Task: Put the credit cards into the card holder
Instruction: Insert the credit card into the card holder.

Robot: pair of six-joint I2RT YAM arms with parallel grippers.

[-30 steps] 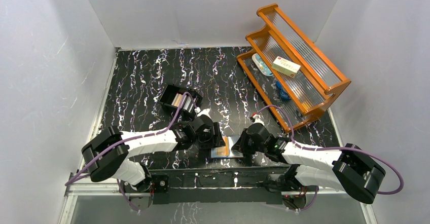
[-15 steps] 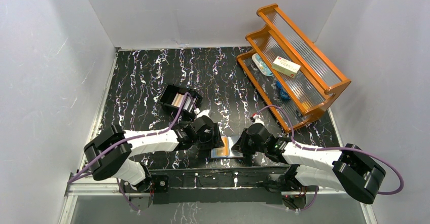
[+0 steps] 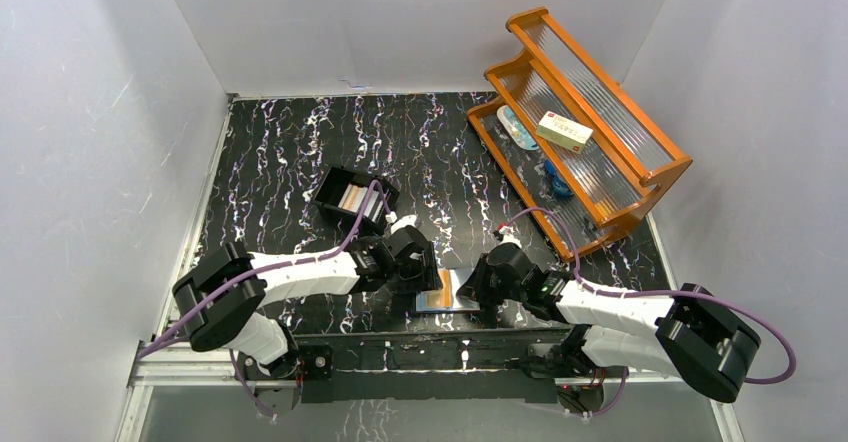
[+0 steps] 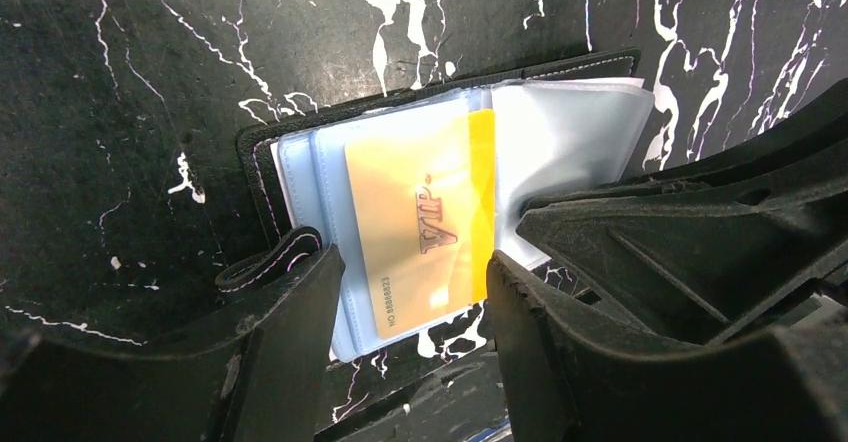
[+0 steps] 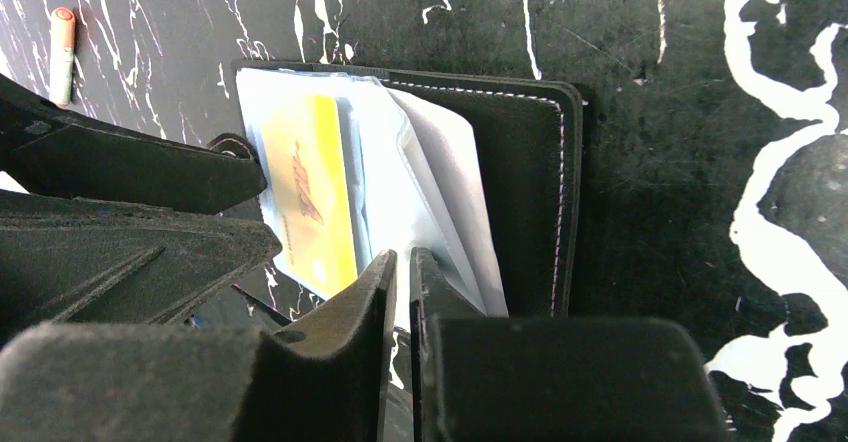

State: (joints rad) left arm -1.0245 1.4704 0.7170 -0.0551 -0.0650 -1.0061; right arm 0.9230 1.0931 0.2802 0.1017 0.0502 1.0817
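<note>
The card holder [image 3: 455, 300] lies open on the table near the front edge, black outside [image 5: 530, 192] with blue-lined slots [image 4: 300, 177] and clear sleeves. A yellow credit card [image 4: 420, 227] marked VIP rests on the blue slots, also in the right wrist view [image 5: 310, 187]. My left gripper [image 4: 412, 262] is open, its fingers standing either side of the card's near end [image 3: 425, 267]. My right gripper [image 5: 400, 257] is nearly shut, pinching the edge of a clear sleeve at the holder's right side [image 3: 478, 287]. More credit cards [image 3: 350, 197] sit in a black box.
The rigid black box [image 3: 338, 184] stands behind my left arm. A wooden shelf rack [image 3: 575, 127] at the back right holds a cream-and-red carton [image 3: 563, 131]. A small orange-tipped stick [image 5: 62, 47] lies left of the holder. The table's front rail [image 3: 440, 347] runs just below it.
My left arm has shifted only slightly, keeping its gripper over the card holder. The right arm and the holder have stayed put.
</note>
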